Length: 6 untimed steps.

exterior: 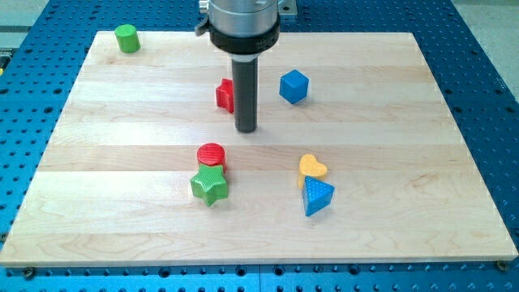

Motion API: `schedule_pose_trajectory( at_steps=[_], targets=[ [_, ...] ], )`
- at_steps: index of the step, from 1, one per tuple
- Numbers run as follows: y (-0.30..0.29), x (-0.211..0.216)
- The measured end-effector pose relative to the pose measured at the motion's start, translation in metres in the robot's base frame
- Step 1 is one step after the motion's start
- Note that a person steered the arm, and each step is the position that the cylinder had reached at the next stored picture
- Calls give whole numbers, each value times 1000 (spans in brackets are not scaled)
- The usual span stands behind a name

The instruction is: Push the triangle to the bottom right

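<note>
The blue triangle (317, 197) lies right of the board's middle, toward the view's bottom, touching a yellow heart block (312, 169) just above it. My tip (246, 129) is near the board's centre, up and to the left of the triangle, well apart from it. A red star (225, 95) sits just behind the rod, partly hidden by it.
A blue cube (294, 86) is right of the rod. A red cylinder (212, 155) touches a green star (210, 186) below the tip. A green cylinder (126, 38) is at the top left corner. The wooden board (405, 235) lies on a blue perforated table.
</note>
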State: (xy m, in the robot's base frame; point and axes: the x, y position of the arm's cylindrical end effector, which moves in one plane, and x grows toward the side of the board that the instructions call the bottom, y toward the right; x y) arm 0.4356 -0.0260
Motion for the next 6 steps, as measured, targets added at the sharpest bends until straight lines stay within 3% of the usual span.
schedule_pose_trajectory(
  at_steps=[1, 2, 3, 5, 6],
  targets=[
    [3, 47],
    [46, 111],
    [156, 114],
    [154, 143],
    [187, 175]
  ],
)
